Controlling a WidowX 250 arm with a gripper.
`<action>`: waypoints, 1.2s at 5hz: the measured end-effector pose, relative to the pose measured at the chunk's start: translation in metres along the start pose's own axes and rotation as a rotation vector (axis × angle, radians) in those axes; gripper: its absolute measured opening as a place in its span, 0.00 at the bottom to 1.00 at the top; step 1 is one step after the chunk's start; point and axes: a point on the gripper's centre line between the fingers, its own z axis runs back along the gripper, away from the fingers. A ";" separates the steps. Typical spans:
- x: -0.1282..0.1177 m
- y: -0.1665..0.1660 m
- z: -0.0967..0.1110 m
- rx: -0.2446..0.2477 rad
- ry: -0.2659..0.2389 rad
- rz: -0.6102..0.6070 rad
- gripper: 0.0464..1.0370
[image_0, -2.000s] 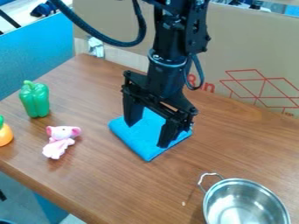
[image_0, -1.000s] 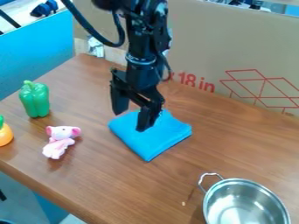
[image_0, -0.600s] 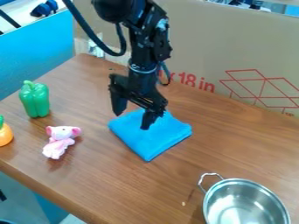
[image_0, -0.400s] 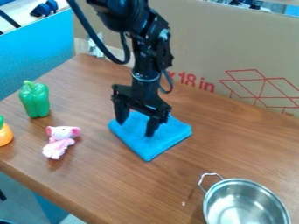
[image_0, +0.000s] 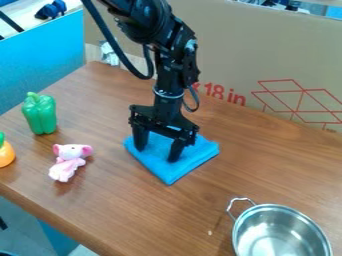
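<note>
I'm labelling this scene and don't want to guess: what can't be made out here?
All in the camera view:
Blue cloth: parts hidden behind the gripper; contact with the fingertips unclear.
Metal pot: lower rim cut off by the bottom edge.
Orange toy: left side cut off by the left edge.
Pink plush toy: facial details too small.
</note>
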 end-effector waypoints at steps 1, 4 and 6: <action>0.004 -0.021 -0.002 -0.041 0.014 -0.006 0.96; -0.001 -0.131 0.018 -0.079 -0.082 -0.152 0.96; -0.020 -0.178 0.023 -0.100 -0.108 -0.261 0.96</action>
